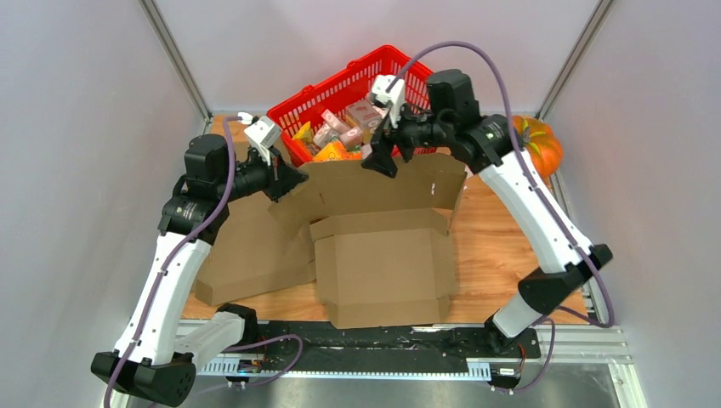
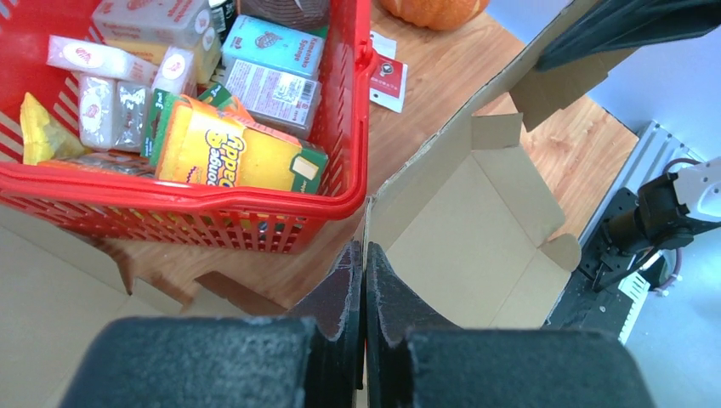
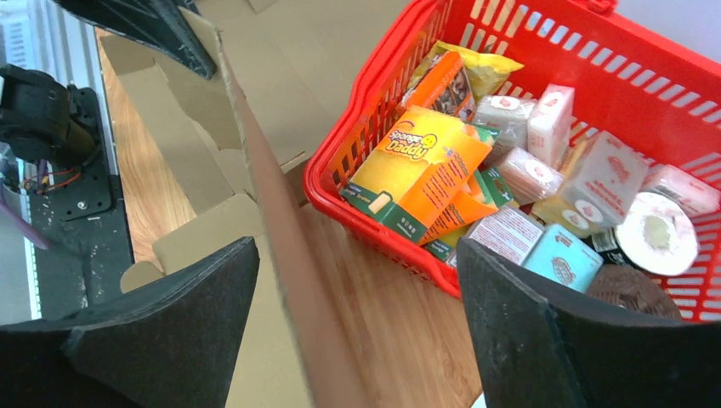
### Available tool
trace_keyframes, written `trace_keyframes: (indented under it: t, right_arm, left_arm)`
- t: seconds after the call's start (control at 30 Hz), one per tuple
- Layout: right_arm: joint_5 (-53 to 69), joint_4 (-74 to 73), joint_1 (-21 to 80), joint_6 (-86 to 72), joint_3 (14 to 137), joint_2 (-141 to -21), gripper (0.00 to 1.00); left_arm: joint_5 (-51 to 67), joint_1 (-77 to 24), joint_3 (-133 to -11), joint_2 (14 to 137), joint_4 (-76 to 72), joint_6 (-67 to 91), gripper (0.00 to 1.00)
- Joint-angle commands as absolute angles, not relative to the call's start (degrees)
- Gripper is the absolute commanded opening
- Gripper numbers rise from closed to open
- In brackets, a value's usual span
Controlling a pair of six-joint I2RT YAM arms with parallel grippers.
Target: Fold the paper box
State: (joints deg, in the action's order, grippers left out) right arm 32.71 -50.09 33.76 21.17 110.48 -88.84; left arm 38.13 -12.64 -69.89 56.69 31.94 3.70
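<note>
Two grippers: both at the top edge of the raised back wall of the paper box (image 1: 383, 255).
Paper box: middle of the wooden table (image 1: 502, 246), open side up, side flaps spread, back wall standing just in front of the red basket (image 1: 340, 89).
Left gripper (image 2: 366, 263): jaws pressed together on the thin edge of the back wall at its left end; the pinch is clear only in the left wrist view.
Right gripper (image 3: 355, 251): jaws spread wide, one finger on each side of the wall's edge, touching nothing; the right wrist view alone shows the gap.
All views: a flat cardboard sheet (image 1: 246, 255) under the left arm, beside the box.
Top and left wrist views: a pumpkin (image 1: 536, 144) at the table's far right.
Left wrist view only: a small printed card (image 2: 387, 81) on the wood beside the basket.
Wrist views: basket contents up close, among them an orange sponge carton (image 3: 417, 170).
</note>
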Motion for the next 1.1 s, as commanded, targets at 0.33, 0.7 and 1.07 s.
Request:
trace_keyframes:
  t: [0.33, 0.7, 1.07]
  right_arm:
    - [21.27, -58.9, 42.8, 27.52, 117.8, -96.17, 0.0]
    - [30.05, -50.54, 41.92, 24.52, 107.93, -87.98, 0.0]
    - [38.5, -46.67, 35.35, 20.83, 102.75, -82.62, 0.0]
  left_arm:
    - [38.85, -13.36, -69.44, 55.29, 26.21, 10.79, 0.19]
    - [35.06, -22.76, -63.54, 60.02, 5.37, 25.48, 0.44]
    - [31.3, -27.51, -67.06, 61.74, 10.07, 21.56, 0.48]
